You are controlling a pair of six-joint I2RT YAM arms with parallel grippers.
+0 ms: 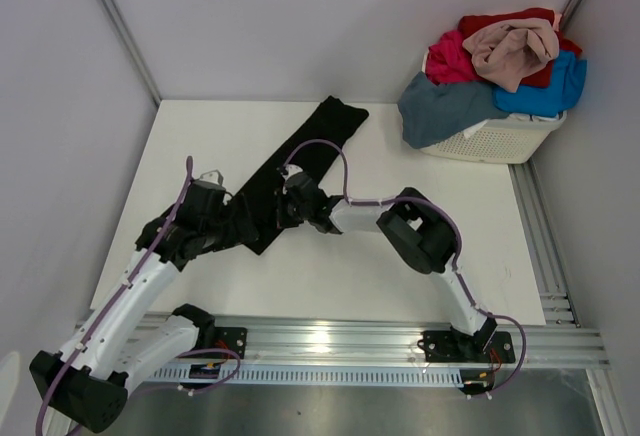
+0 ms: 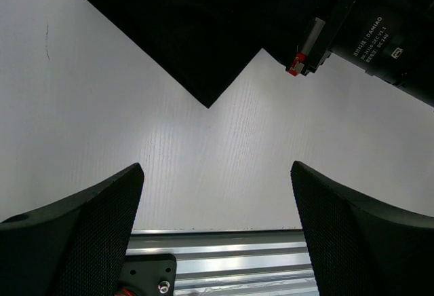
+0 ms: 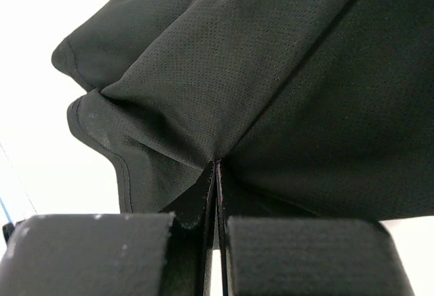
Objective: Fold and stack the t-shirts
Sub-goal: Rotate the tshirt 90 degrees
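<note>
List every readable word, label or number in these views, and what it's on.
"DAMIAO": white print on the black motor housing of the right arm, seen in the left wrist view.
The finer lines of print beside it are too small to read.
The black t-shirt shows no print or label.
Nothing else is legible in any view.

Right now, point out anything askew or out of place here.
The black t-shirt lies diagonally across the table, bunched where the right gripper pinches it. The grey-blue shirt spills over the basket rim.
</note>
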